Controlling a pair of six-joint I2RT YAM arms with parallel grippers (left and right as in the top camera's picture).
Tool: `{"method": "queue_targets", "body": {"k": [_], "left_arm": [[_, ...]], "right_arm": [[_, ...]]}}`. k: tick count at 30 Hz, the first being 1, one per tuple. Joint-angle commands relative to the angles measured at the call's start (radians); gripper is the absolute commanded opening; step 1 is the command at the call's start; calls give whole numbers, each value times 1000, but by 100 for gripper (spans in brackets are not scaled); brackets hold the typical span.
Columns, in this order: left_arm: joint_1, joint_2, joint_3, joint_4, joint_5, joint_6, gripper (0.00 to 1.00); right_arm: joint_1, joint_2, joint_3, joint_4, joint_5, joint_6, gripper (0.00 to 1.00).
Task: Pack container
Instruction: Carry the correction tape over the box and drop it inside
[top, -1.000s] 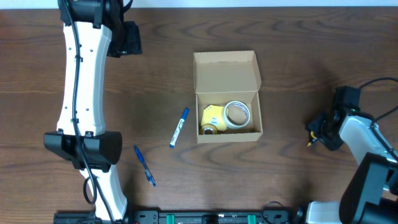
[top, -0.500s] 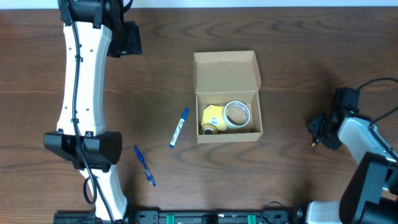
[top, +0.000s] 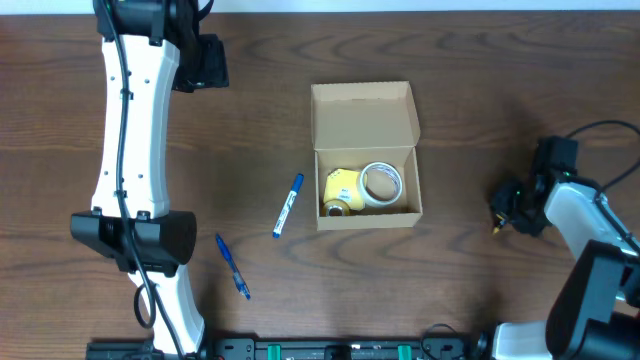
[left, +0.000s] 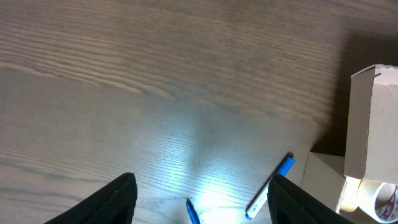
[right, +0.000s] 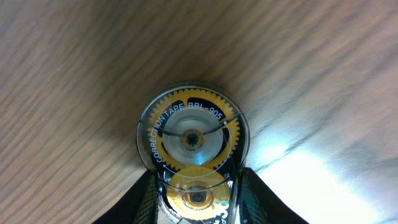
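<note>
Far left, the left pincer (left: 202, 182) is hanging wide and empty above the surface (top: 450, 80). A marker (top: 288, 206) and a pen (top: 233, 266) are lying left of the box (top: 363, 115), which is sitting mid-surface, lid open, holding a tape roll (top: 381, 184). Far right, the right pincer (right: 199, 190) is gripping a correction tape (right: 194, 134).

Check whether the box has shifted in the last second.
No. The box sits where it was, its left wall just as far from the marker as before.
</note>
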Motion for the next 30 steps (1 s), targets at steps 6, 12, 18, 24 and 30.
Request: {"method": "queue_targets", "body": {"k": [6, 12, 18, 24, 30], "left_arm": [[3, -11, 23, -12, 4, 23, 68], [3, -11, 23, -10, 4, 23, 68], [3, -11, 23, -8, 4, 23, 69], [3, -11, 23, -7, 3, 23, 69], [3, -11, 23, -7, 3, 26, 69]], "right_arm": [[151, 15, 304, -184, -47, -107, 28], [222, 15, 483, -333, -52, -176, 29], [351, 15, 555, -444, -85, -291, 28], [477, 15, 626, -500, -106, -400, 29], [579, 14, 693, -567, -155, -559, 30]]}}
